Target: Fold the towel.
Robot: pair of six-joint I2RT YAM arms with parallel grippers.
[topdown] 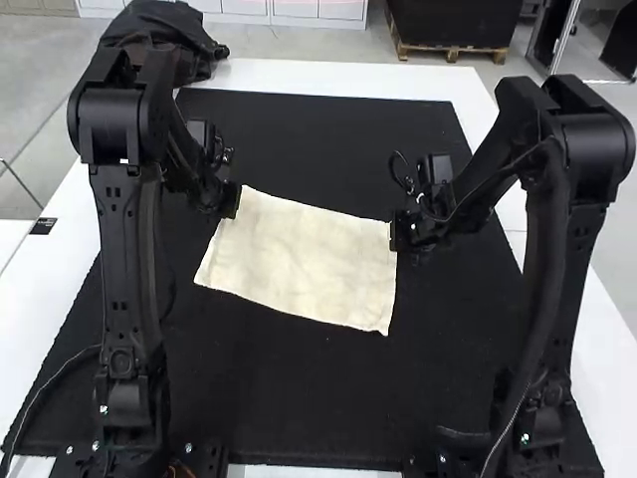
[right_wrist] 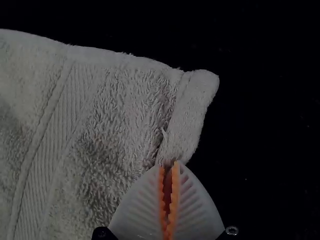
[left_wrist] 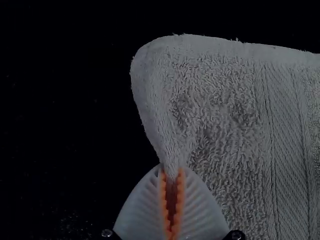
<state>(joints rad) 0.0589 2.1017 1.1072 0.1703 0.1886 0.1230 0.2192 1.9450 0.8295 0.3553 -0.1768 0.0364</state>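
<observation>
A cream towel (topdown: 301, 261) lies spread on the black mat, slightly askew, between the two grippers. My left gripper (topdown: 235, 204) is at the towel's far left corner; in the left wrist view, my left gripper (left_wrist: 171, 172) pinches the edge of the towel (left_wrist: 220, 115) close to a corner. At the far right corner is my right gripper (topdown: 395, 231). From the right wrist, my right gripper (right_wrist: 169, 167) is closed on the side hem of the towel (right_wrist: 110, 125), just below its corner.
The black mat (topdown: 318, 398) extends around the towel on the white table (topdown: 343, 77). A dark bag (topdown: 169, 40) rests at the table's far left corner. Both arms stand at the near side, with a cable (topdown: 60, 368) beside the left one.
</observation>
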